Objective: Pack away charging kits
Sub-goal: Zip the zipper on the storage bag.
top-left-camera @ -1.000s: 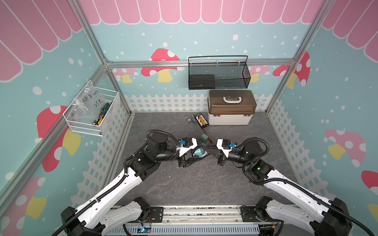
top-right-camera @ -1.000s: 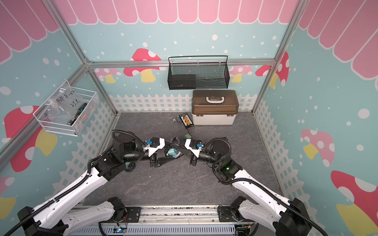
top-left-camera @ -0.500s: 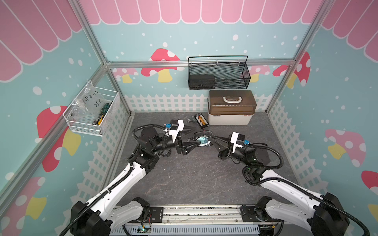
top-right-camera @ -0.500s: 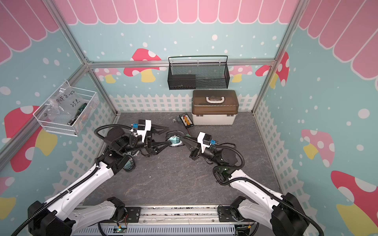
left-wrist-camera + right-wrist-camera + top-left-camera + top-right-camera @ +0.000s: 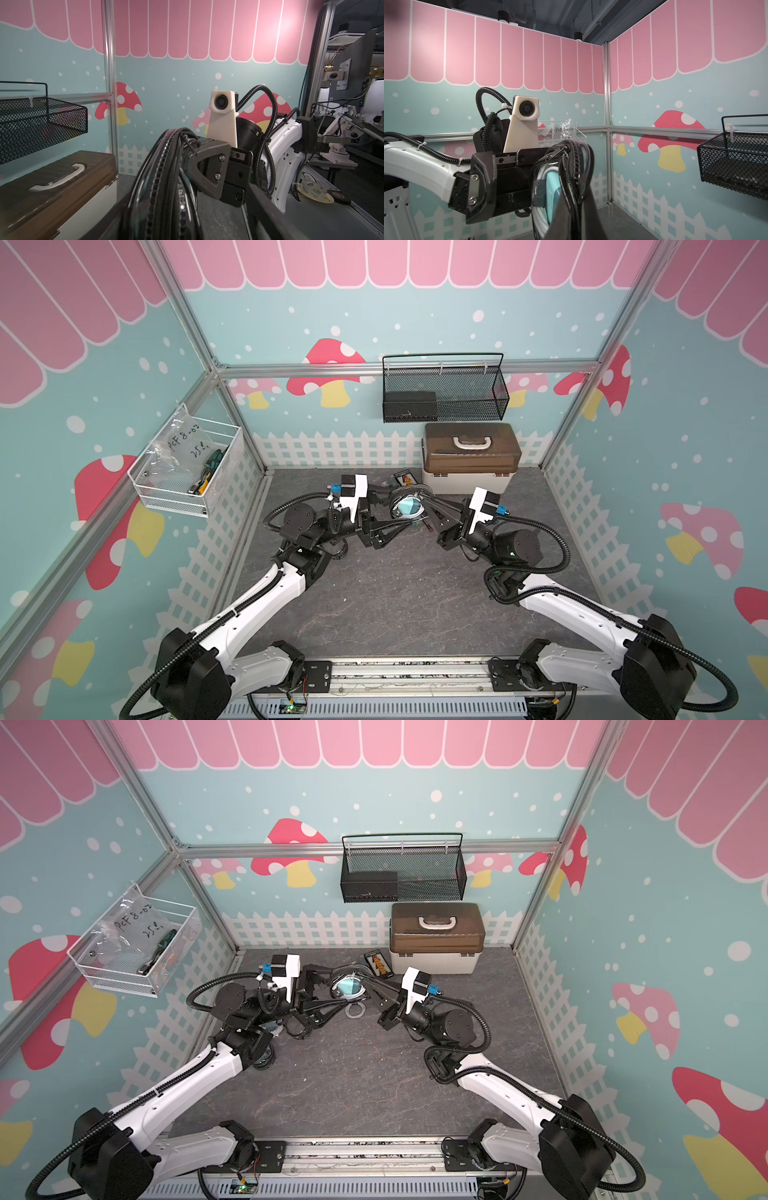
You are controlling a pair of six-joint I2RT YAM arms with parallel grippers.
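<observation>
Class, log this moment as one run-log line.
pouch: held upright | left tool: jaws wide around pouch | right tool: shut on pouch | white box: closed

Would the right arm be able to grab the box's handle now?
Probably not yet: the right end effector is shut on the zip pouch, though the handle sits close and uncovered.

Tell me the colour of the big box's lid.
Brown lid, clearest in a top view.
</observation>
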